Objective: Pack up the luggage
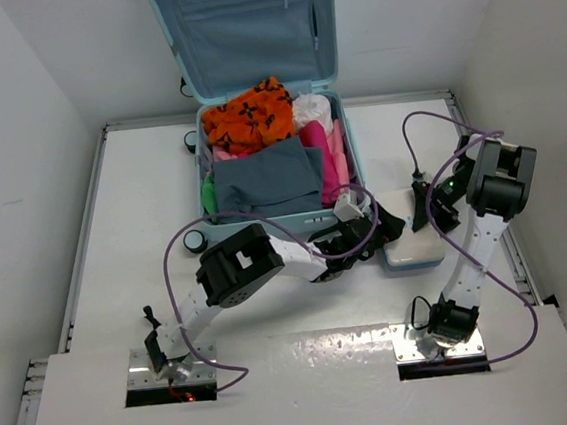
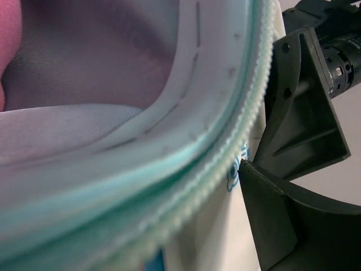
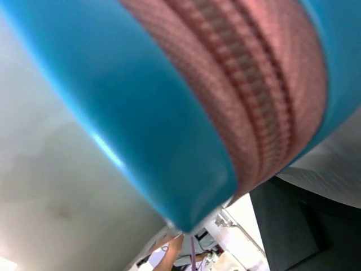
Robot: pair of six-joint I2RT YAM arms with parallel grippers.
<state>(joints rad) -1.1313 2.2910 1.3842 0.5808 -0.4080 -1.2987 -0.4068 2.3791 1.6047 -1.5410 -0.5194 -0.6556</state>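
The pale aqua luggage (image 1: pixel 351 156) lies open at the back, its lid (image 1: pixel 245 25) leaning on the wall. It holds orange, white, pink, grey and green clothes. A small white-and-blue first-aid box (image 1: pixel 412 245) lies by its front right corner. My left gripper (image 1: pixel 371 232) is at the box's left edge, against the luggage rim (image 2: pixel 214 141). One dark finger (image 2: pixel 293 226) shows beside the white box (image 2: pixel 214 231); the other is hidden. My right gripper (image 1: pixel 434 208) is at the box's far right edge. The box's blue rim and pink zipper (image 3: pixel 141 101) fill its jaws.
Black luggage wheels (image 1: pixel 195 241) rest on the table at the case's left side. Purple cables loop over both arms. White walls close in the table on the left, the right and the back.
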